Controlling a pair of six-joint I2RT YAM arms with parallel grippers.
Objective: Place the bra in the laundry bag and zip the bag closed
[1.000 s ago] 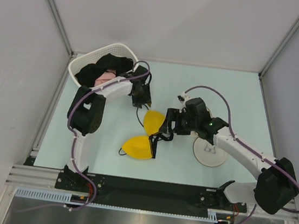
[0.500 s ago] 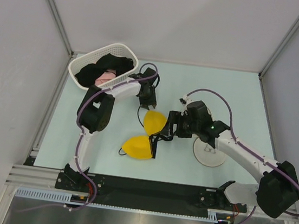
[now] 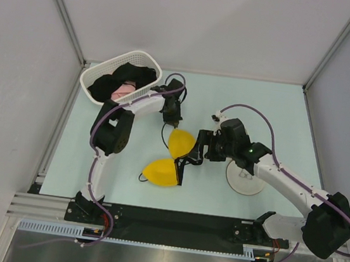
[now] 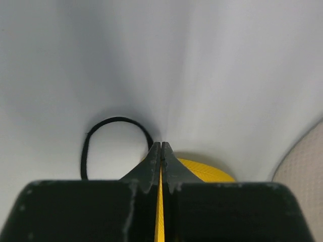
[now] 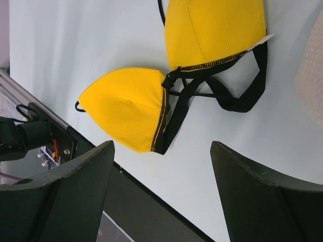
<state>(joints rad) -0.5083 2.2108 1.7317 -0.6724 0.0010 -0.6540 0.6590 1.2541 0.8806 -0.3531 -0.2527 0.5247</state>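
The yellow bra (image 3: pixel 178 143) lies flat mid-table, its second cup (image 3: pixel 160 171) nearer me and its black straps between the two. My left gripper (image 3: pixel 171 122) is down at the far cup's upper edge. In the left wrist view its jaws (image 4: pixel 161 144) are pressed together where the black strap loop (image 4: pixel 108 121) meets the cup (image 4: pixel 207 170), with yellow showing in the slit. My right gripper (image 3: pixel 193 152) hovers open over the straps, and the bra (image 5: pixel 126 106) lies just beyond its wide-spread fingers (image 5: pixel 86 171). The round mesh laundry bag (image 3: pixel 246 179) lies to the right, partly under the right arm.
A white slotted basket (image 3: pixel 91 77) holding black and pink garments stands at the back left, behind the left arm. The black rail (image 3: pixel 170 220) runs along the near table edge. The bag's mesh (image 4: pixel 303 171) shows at the right edge of the left wrist view.
The left arm moved only a little at the far cup's edge, and its jaws closed there. The right gripper stayed open and hardly moved.
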